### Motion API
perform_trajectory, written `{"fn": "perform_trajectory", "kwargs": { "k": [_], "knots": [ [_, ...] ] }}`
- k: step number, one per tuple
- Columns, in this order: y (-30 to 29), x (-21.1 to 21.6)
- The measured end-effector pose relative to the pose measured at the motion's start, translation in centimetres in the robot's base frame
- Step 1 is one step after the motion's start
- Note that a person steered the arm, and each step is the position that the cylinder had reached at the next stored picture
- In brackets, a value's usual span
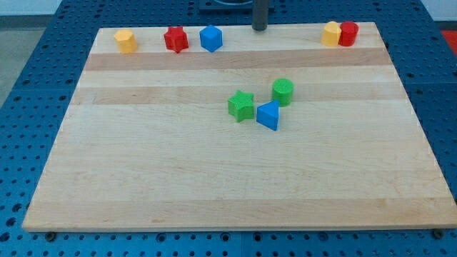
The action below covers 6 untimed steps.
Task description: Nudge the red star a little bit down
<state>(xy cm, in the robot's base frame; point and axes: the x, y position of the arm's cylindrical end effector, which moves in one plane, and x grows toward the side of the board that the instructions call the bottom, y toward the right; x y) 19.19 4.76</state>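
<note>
Red plastic with a faceted, matte finish is forming the red star (176, 38), which is sitting at the view's top edge of the pale wooden counter (214, 178), touching nothing. No jaws are showing: my tip (259, 28), a bare dark rod end, is holding nothing and standing to the star's right, beyond the blue block (211, 38) sitting between them.
</note>
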Motion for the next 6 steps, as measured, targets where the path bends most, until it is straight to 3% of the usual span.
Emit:
{"fn": "perform_trajectory", "kwargs": {
  "k": [2,3,4,5,6],
  "knots": [
    [-4.7,0.2],
    [-11.1,0.1],
    [-13.8,0.0],
    [-14.6,6.2],
    [-11.5,13.4]
  ]
}}
